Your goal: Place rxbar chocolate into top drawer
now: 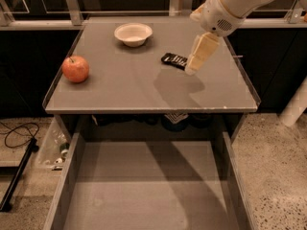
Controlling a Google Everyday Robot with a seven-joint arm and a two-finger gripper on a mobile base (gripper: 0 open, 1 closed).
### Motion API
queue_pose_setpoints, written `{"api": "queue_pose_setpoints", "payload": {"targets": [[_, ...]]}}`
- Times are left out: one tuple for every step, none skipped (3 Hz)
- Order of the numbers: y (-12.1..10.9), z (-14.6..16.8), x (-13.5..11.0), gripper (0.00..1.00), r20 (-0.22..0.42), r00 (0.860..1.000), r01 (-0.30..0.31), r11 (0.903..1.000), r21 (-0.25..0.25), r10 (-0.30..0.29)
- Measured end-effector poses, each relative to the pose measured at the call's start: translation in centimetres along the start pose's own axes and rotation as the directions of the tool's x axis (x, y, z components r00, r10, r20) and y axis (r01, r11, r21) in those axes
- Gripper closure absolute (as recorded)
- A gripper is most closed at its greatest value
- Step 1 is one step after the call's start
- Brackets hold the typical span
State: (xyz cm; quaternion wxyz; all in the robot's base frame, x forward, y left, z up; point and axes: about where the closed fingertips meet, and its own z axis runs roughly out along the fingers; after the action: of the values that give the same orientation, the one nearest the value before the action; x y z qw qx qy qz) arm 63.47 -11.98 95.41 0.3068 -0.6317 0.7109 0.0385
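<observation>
Red apple (pixel 75 69) and white bowl (pixel 133 34) on a grey tabletop (pixel 120 87).
Apple near the left edge, bowl toward the back, well apart; a black cable (pixel 19 133) loops on the speckled floor (pixel 278 176).

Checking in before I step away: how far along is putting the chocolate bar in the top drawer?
Done: the wide grey metal top drawer stands open. In hand: the cream gripper hangs beside the small black chocolate rxbar lying on the grey tabletop. Left: grasping it and placing it inside.
</observation>
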Motion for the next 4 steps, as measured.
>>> {"api": "queue_pose_setpoints", "payload": {"targets": [[-0.7,2.0,1.0,0.00,0.091,0.992,-0.092,0.9958,0.003,0.091],[-1.7,5.2,3.5,0.00,0.220,0.941,-0.255,0.9662,-0.038,0.257],[-2.8,7.8,5.2,0.00,0.330,0.854,-0.392,0.9145,-0.099,0.402],[-3.8,9.5,5.9,0.00,0.389,0.778,-0.473,0.8672,-0.154,0.494]]}}
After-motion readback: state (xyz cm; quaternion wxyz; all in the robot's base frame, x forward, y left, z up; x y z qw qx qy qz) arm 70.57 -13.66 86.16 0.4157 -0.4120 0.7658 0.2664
